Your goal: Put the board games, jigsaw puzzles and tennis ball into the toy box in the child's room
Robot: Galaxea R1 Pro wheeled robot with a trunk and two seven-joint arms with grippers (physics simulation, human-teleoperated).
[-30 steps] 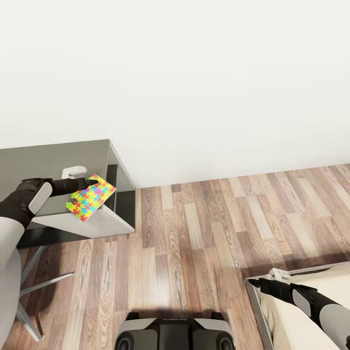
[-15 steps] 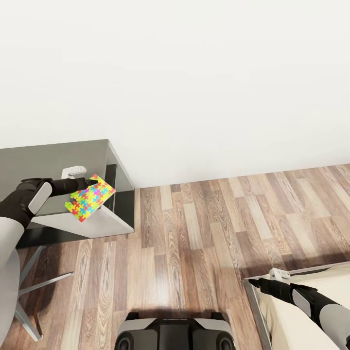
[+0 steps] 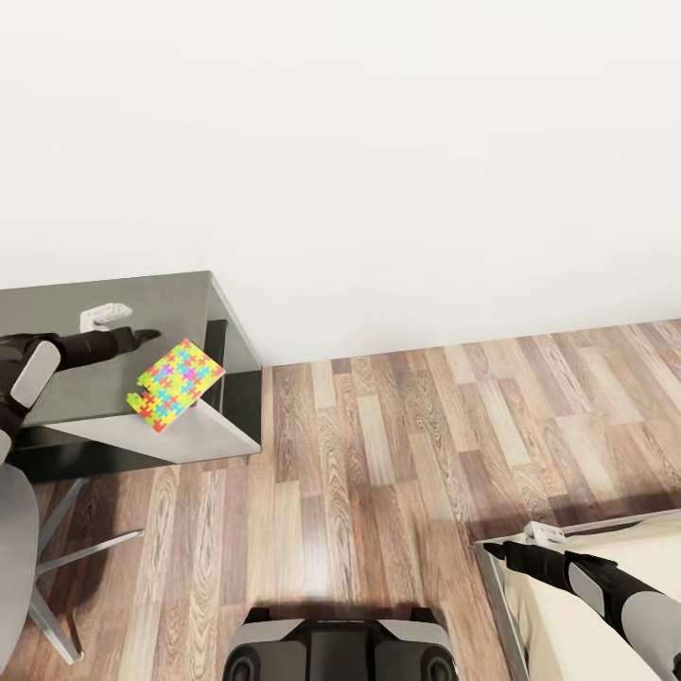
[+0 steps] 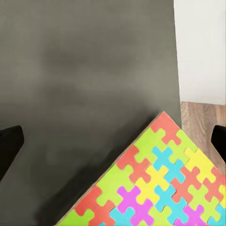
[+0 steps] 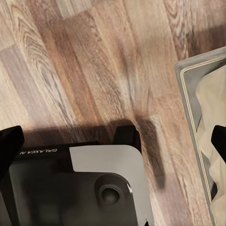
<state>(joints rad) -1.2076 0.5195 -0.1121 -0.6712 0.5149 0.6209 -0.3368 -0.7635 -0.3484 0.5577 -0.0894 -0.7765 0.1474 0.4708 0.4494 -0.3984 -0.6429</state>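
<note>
One jigsaw puzzle [image 3: 175,385], a flat board of bright interlocking pieces, lies at the right end of the table [image 3: 180,303], close to its front edge. In the left wrist view the jigsaw puzzle [image 4: 155,179] lies on the dark table top [image 4: 84,70]. My left gripper [image 3: 142,335] hovers just left of the puzzle, apart from it, open and holding nothing. My right gripper [image 3: 492,549] hangs open and empty over the near corner of the bed [image 3: 653,544]. The toy box, board games and tennis ball are out of view.
A white wall runs behind the table. Wood-plank floor [image 3: 397,445] spreads between table and bed. A grey chair [image 3: 47,558] stands at the lower left. My own base [image 3: 340,648] shows at the bottom, and the right wrist view looks down on the base [image 5: 70,188] beside the bed frame [image 5: 186,94].
My left gripper has let go of the jigsaw puzzle and drawn back to the left. The puzzle stays on the table's right end. The right arm has not moved.
</note>
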